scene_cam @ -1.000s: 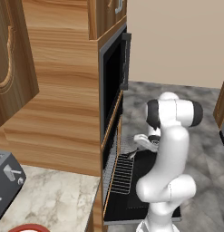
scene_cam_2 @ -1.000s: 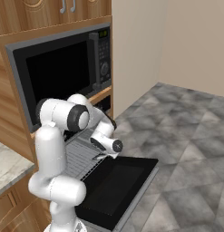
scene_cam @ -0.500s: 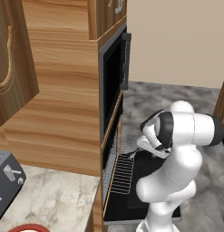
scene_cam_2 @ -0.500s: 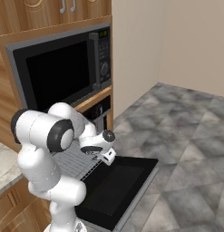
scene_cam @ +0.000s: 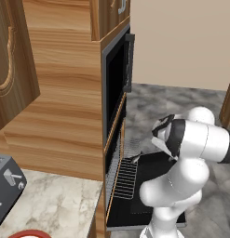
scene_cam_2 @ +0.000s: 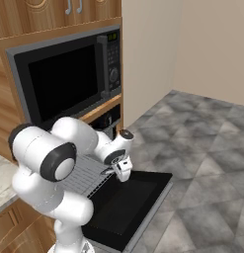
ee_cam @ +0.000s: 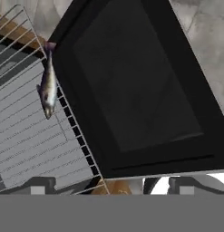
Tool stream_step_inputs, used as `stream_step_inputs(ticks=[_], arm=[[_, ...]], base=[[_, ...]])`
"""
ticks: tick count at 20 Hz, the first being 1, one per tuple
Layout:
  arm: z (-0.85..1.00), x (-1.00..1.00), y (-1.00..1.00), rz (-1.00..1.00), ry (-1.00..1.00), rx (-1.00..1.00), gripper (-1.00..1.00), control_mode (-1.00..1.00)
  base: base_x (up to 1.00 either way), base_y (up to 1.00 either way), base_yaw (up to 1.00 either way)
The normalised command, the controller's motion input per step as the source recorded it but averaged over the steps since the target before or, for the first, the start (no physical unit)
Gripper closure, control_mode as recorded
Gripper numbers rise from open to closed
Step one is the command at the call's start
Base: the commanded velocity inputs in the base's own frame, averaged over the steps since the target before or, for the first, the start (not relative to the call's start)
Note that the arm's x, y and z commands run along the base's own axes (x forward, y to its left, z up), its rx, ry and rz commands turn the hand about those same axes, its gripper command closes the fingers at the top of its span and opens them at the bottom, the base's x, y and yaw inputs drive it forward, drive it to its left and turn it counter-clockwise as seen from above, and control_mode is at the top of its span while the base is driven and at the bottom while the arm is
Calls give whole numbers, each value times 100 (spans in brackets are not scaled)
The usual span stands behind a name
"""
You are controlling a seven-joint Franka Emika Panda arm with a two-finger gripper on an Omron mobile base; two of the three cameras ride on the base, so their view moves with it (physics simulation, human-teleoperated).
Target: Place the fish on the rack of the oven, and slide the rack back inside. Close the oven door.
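Silver fish (ee_cam: pixel 48 84) lies on the rack's (ee_cam: pixel 36 131) front edge, rack pulled out over the open oven door (ee_cam: pixel 131 86). Our end effector (ee_cam: pixel 111 186) hangs above, empty, fingers apart. We reckon a rough push could tip the fish off.

You are looking down on the oven door (scene_cam_2: pixel 128 207), dropped open and lying flat over the grey stone floor (scene_cam_2: pixel 207 163), its dark window facing up. Behind its hinge edge the rack (scene_cam_2: pixel 86 173) is pulled out, its wire grid partly hidden by the arm. The gripper (scene_cam_2: pixel 122 171) hangs over the rack's front edge, close to the door; you cannot tell how its fingers stand. Above sits the black microwave (scene_cam_2: pixel 69 79) with its vertical bar handle, set in wood cabinetry (scene_cam_2: pixel 54 17).
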Motion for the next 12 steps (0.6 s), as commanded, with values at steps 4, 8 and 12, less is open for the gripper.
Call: stream_step_inputs(ticks=[4,8,12], arm=[[-17,0,-34,-62,3,19,-100,-100],[-15,0,-9,-62,0,28,-100,-100],[-24,-2,0,-45,-3,41,-100,-100]], base=[[0,0,0],[0,0,0],[0,0,0]])
